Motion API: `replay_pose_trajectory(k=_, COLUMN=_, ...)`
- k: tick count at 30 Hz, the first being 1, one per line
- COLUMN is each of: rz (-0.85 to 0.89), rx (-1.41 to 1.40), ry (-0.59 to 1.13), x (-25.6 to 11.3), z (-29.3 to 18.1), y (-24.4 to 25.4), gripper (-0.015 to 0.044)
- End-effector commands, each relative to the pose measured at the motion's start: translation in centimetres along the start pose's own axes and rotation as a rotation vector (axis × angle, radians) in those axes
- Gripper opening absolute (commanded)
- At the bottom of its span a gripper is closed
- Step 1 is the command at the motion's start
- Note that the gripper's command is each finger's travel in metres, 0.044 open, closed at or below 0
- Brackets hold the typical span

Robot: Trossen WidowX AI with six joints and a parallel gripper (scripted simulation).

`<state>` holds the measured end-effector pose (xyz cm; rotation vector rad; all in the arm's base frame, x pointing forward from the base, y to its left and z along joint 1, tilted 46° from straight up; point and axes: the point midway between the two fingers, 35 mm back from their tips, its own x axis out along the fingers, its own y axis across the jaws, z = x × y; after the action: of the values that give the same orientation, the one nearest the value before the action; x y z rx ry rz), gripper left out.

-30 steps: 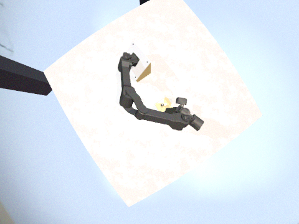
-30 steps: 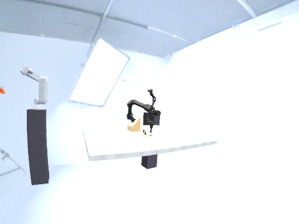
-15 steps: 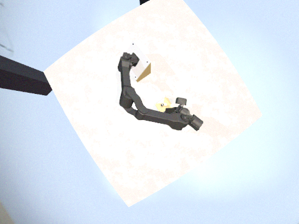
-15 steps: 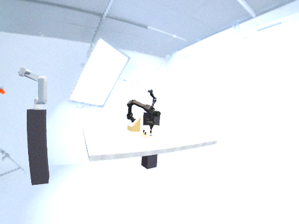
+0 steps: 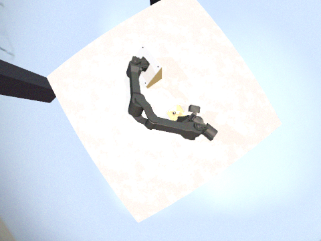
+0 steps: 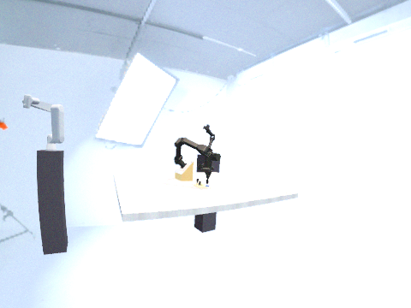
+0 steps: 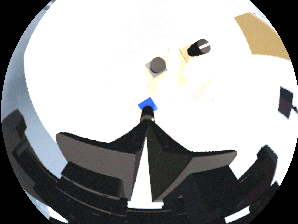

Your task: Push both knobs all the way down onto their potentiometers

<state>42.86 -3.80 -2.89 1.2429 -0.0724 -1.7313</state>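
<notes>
The circuit board (image 5: 180, 108) (image 7: 182, 75) is pale yellow and partly washed out. My gripper (image 6: 208, 181) (image 7: 148, 125) is shut and empty, its tips together at a dark knob (image 7: 147, 113) over a blue potentiometer (image 7: 147, 103). Whether the tips touch that knob is hard to tell, and its lower end is partly hidden. A grey round knob (image 7: 158, 64) sits over a grey square potentiometer (image 7: 149, 68). A black knob with a white line (image 7: 204, 46) stands tall over a tan potentiometer (image 7: 185, 54), farther right. In the top view the arm covers part of the board.
A wooden wedge block (image 5: 156, 78) (image 6: 187, 173) (image 7: 265, 40) with a pale sloping top stands near the board, and the arm reaches from it. The two other knobs stand beyond the tips in the wrist view. The table (image 5: 127, 174) (image 6: 154, 203) extends around them.
</notes>
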Motion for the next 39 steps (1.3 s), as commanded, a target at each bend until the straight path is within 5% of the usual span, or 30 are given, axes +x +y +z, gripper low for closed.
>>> replay_pose_trajectory(k=1, rz=-0.008, rx=0.026, ry=-0.018, x=1.97, z=0.12, y=0.33, gripper=0.0)
replay_pose_trajectory(k=39, rz=-0.008, rx=0.026, ry=-0.018, x=2.38, z=0.13, y=0.33, gripper=0.0)
